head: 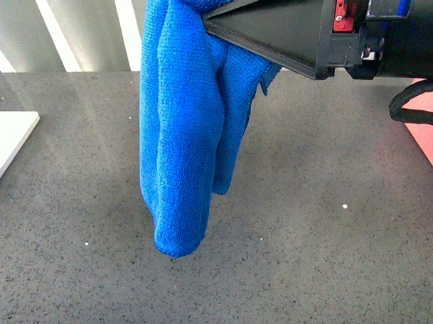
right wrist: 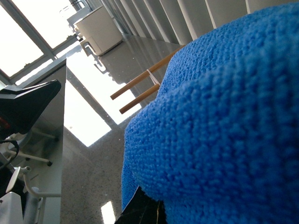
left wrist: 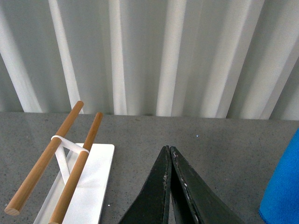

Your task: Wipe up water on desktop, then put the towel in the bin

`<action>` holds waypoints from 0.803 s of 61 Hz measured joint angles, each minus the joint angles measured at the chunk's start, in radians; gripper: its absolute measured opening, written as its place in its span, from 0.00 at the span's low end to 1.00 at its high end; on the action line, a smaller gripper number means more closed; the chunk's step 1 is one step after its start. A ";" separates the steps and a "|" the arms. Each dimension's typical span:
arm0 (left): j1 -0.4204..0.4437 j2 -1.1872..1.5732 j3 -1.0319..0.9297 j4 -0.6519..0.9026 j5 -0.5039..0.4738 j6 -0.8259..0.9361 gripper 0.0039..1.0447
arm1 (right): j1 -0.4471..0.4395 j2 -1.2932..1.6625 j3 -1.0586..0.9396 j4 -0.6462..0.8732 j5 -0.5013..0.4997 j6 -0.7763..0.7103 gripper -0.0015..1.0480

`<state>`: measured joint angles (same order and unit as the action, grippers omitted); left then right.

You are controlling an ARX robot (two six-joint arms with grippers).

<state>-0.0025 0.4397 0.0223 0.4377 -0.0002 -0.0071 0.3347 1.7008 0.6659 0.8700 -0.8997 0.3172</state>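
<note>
The blue towel (head: pixel 187 134) hangs in long folds from my right gripper (head: pixel 215 20), which is shut on its top, high over the dark grey desktop (head: pixel 311 223). Its lower end dangles above the stone without touching. In the right wrist view the towel (right wrist: pixel 224 121) fills most of the picture and covers the fingers (right wrist: pixel 140 210). A salmon-pink piece of the bin (head: pixel 430 130) shows at the right edge, under the right arm. My left gripper (left wrist: pixel 169 150) is shut with nothing in it, low over the desktop (left wrist: pixel 224 149); the towel's edge (left wrist: pixel 282 186) shows beside it.
A flat white board (head: pixel 6 141) lies at the table's left edge and carries a rack of two wooden rods (left wrist: pixel 70 154). A black cable (head: pixel 414 109) loops below the right arm. White corrugated panels (left wrist: pixel 149 56) stand behind the table.
</note>
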 joint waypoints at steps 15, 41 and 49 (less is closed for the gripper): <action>0.000 -0.100 0.000 -0.096 0.000 0.000 0.03 | 0.001 0.000 0.000 -0.010 0.000 -0.004 0.04; 0.000 -0.225 0.000 -0.218 0.000 0.000 0.03 | 0.002 0.000 0.000 -0.035 0.012 -0.026 0.04; 0.000 -0.255 0.000 -0.250 0.000 0.000 0.03 | 0.005 -0.001 0.000 -0.035 0.017 -0.027 0.04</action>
<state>-0.0025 0.1844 0.0219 0.1875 -0.0002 -0.0074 0.3393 1.6997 0.6662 0.8345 -0.8829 0.2905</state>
